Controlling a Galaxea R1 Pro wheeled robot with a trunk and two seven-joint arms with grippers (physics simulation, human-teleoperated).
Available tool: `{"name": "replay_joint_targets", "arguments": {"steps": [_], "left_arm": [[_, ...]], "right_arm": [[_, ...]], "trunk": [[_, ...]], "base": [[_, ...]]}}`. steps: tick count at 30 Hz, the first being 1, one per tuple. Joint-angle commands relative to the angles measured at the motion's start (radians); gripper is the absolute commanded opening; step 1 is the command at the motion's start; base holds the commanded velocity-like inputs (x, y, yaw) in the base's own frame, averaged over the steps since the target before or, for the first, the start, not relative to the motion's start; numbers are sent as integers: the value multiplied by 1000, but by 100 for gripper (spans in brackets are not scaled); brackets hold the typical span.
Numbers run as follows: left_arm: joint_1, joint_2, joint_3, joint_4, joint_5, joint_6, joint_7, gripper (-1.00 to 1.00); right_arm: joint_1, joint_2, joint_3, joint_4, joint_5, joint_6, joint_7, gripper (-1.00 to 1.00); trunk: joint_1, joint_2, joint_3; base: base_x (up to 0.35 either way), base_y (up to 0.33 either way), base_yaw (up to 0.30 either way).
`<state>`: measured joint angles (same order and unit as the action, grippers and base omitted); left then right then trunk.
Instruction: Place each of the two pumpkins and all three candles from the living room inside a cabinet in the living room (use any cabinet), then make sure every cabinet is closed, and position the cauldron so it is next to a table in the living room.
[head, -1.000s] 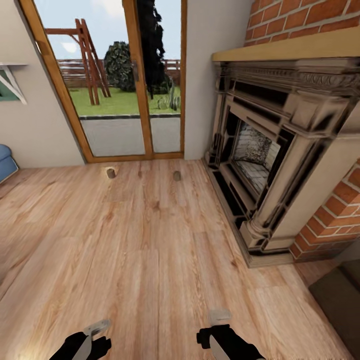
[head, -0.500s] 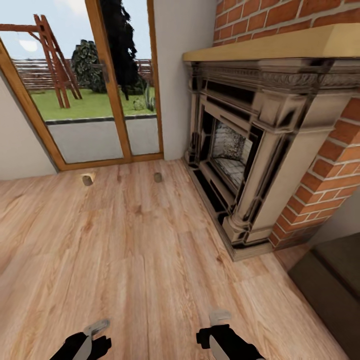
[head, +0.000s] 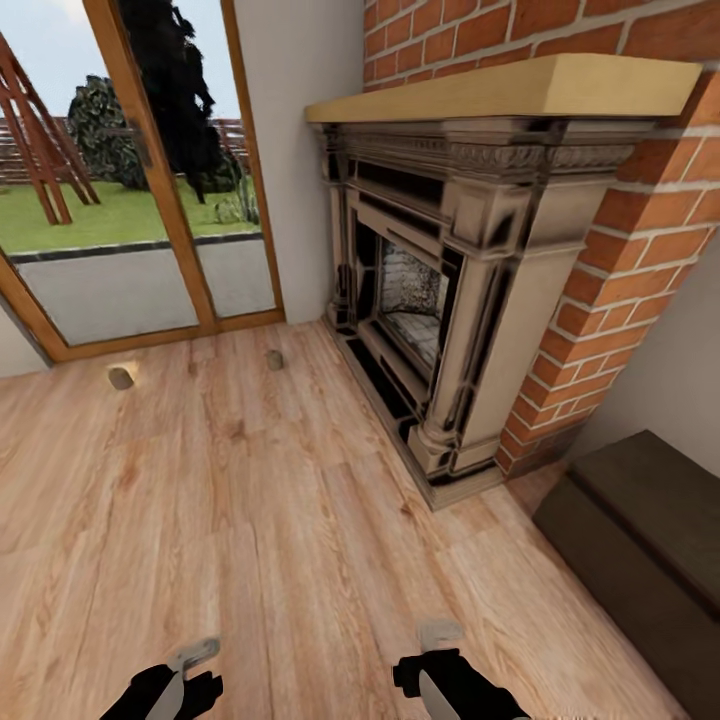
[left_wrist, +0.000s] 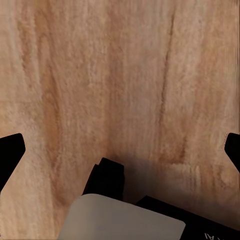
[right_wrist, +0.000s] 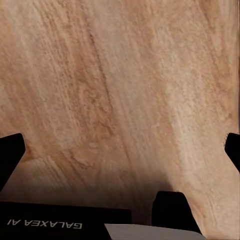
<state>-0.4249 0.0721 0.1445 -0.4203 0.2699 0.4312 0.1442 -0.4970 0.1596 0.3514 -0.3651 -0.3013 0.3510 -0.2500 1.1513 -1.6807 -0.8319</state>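
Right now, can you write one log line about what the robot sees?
phase: driving | candles: two, on floor near glass door | left gripper: open, empty | right gripper: open, empty | fireplace: ahead right

Left wrist camera looks straight down along the fingers at the floor (left_wrist: 120, 75): light wood planks, warm tan, with darker grain streaks running along the finger direction.

Left gripper (left_wrist: 120, 150): two black fingertips (left_wrist: 10, 152) poke in at opposite edges of the frame, set far apart, jaws wide. Nothing between them but bare wood; neither tip touches anything visible.

Behind the fingers, toward the wrist: a black block (left_wrist: 105, 177) of the robot's body, with a pale grey rounded panel (left_wrist: 120, 220) below it. A soft shadow lies on the floor just ahead of the block, between the fingers.
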Motion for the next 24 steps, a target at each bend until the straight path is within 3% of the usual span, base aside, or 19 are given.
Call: {"name": "replay_joint_targets", "arguments": {"steps": [1, 24], "left_arm": [[0, 0, 0, 0, 0, 0, 1, 100], [0, 0, 0, 0, 0, 0, 2, 100]], "right_arm": [[0, 0, 0, 0, 0, 0, 0, 100], [0, 0, 0, 0, -5, -1, 0, 100]], "trunk": [[0, 0, 0], [0, 0, 0]], "base": [[0, 0, -289], [0, 0, -289]]}}
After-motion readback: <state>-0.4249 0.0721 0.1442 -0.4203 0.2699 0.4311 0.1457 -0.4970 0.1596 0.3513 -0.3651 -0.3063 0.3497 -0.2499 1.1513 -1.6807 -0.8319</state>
